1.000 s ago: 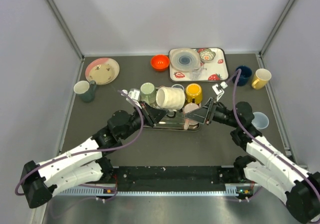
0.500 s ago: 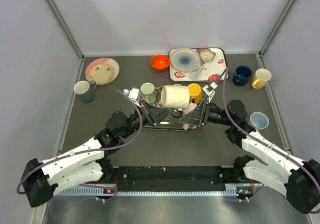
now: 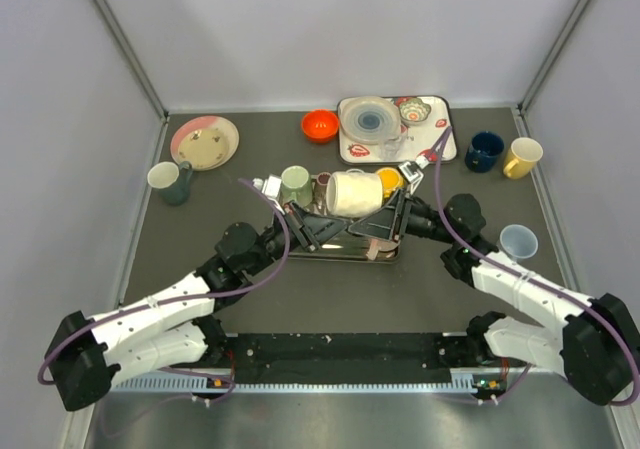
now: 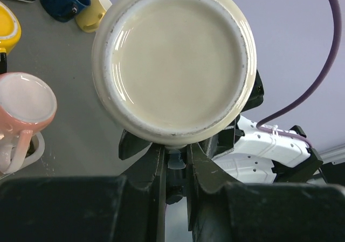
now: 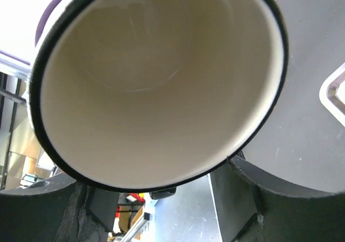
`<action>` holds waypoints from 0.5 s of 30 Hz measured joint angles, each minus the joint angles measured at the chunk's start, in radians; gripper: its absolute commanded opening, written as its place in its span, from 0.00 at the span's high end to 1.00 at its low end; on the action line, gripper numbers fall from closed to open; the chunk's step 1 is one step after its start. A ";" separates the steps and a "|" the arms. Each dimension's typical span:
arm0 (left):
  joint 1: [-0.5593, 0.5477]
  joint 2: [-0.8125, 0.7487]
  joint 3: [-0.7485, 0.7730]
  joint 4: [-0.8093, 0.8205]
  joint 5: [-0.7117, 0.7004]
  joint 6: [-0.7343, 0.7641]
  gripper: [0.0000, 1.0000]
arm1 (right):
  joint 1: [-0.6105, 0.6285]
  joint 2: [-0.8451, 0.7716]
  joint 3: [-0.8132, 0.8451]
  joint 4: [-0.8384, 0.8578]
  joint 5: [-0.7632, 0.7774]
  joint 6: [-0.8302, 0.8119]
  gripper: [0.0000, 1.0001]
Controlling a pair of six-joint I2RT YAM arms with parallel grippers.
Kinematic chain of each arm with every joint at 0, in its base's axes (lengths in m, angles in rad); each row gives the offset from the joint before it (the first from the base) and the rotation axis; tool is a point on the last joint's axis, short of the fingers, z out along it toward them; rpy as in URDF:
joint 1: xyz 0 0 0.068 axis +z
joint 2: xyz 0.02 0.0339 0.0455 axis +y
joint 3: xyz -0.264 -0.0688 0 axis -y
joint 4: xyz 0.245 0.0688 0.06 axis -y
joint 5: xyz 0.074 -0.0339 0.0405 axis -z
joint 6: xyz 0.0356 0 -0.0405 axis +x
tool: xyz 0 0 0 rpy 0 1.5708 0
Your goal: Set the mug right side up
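The cream mug hangs on its side above the metal tray. Its base faces the left wrist camera and its open mouth faces the right wrist camera. My left gripper is shut on the mug's handle, which is pinched between the fingers just under the base. My right gripper is open at the mug's mouth, with one finger on each side of the dark rim. Whether they touch the rim is unclear.
A pink mug lies on the tray under the held mug. A green mug and a yellow mug stand behind it. An orange bowl, a strawberry tray, a plate and several mugs ring the table.
My right gripper has moved left, up to the mug's mouth. My left gripper has carried the mug slightly right and back, turning its mouth toward the right gripper.
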 measured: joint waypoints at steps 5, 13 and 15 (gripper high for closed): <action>0.012 0.016 -0.010 0.040 -0.008 -0.017 1.00 | 0.016 0.033 0.010 0.024 0.007 0.018 0.58; 0.017 0.019 -0.036 0.113 -0.021 -0.046 1.00 | 0.027 0.041 0.010 0.092 0.007 0.061 0.90; 0.018 0.018 -0.037 0.126 -0.020 -0.056 1.00 | 0.027 0.042 0.010 0.119 0.007 0.063 1.00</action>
